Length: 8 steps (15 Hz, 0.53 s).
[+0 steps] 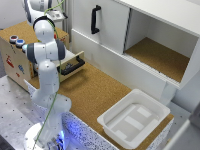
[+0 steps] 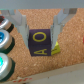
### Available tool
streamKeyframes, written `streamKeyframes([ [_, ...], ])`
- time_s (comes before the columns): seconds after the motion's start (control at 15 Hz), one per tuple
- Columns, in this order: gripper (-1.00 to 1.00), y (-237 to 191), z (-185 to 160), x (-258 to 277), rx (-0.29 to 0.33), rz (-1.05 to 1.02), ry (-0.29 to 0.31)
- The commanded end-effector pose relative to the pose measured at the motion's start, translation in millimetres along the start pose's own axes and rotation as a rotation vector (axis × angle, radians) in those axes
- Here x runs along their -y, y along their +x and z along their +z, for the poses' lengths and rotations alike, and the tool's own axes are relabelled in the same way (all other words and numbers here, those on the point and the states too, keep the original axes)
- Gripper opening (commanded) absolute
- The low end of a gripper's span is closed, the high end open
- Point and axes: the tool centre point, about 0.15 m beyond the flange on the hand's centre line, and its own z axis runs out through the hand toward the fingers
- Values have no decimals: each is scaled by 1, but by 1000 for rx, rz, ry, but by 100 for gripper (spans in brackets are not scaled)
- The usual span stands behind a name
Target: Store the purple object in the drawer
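Cork worktop (image 1: 95, 95) spans the exterior view. White cabinet (image 1: 107, 25) with vertical black handle at rear. White plastic tub (image 1: 134, 119) near front edge, toward the exterior view's right. Plywood box (image 1: 15, 55) at the exterior view's left; its drawer (image 1: 72, 64) is pulled out, partly hidden by the arm. Wrist view: pincer (image 2: 40, 31) jaws apart, straddling the purple object (image 2: 39, 42); contact with the fingers cannot be judged, image blurred.
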Motion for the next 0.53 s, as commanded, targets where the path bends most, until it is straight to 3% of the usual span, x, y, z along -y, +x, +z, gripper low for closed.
streamKeyframes([
  [0.0, -100, -63, 22, 26, -96, -46, -13],
  [0.2, -100, -101, 44, 25, -57, -122, -95],
  [0.33, -100, -127, 67, 18, -26, -104, -206],
  [0.47, -100, -154, 83, 4, -25, -144, -186],
])
